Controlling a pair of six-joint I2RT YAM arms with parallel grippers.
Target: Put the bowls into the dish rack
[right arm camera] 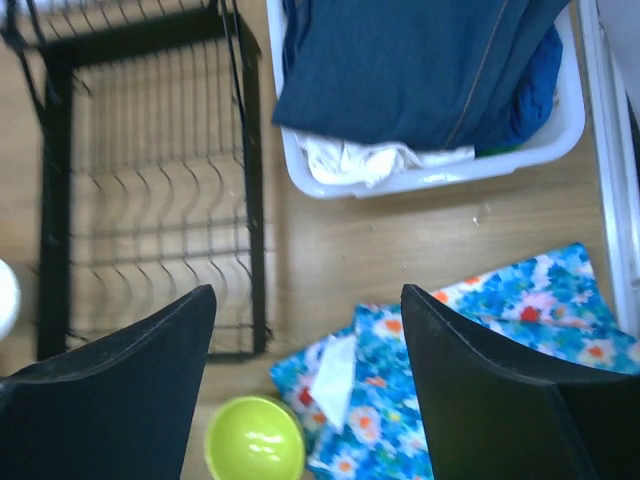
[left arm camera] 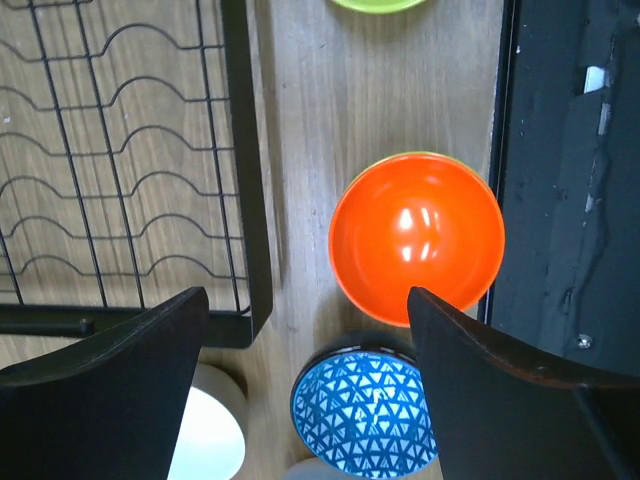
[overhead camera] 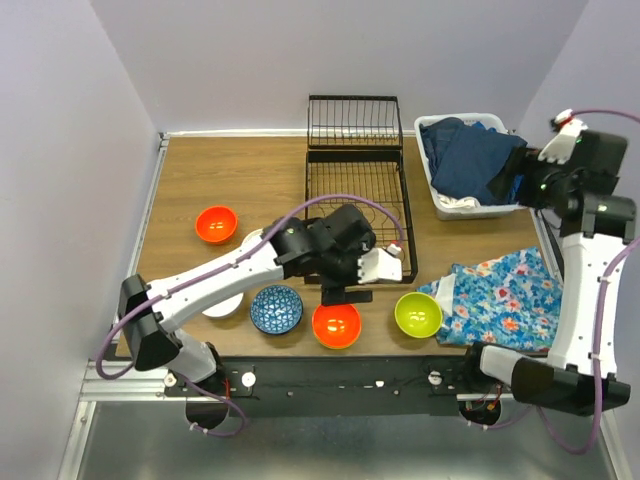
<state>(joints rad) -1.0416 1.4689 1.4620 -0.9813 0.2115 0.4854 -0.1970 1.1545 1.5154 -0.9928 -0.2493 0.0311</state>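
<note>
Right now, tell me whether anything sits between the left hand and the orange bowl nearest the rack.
Nothing visible does. The left hand hangs open above the orange bowl, which lies uncovered. The rack right beside it shows bare slots. Only a blue bowl sits close by, which could crowd one finger.

Glossy orange bowl (left arm camera: 415, 245), wire rack (left arm camera: 246, 150), wood-grain table (left arm camera: 320, 130)

Beside the one dish rack (overhead camera: 355, 152) sit six bowls: two orange bowls (overhead camera: 216, 224) (overhead camera: 336, 325), one lime green bowl (overhead camera: 418, 314), one blue patterned bowl (overhead camera: 276, 309), and two white bowls (overhead camera: 222, 306) (overhead camera: 251, 238), partly hidden. Right of the rack are one white tub (overhead camera: 470, 212) and one floral cloth (overhead camera: 500, 295).
</note>
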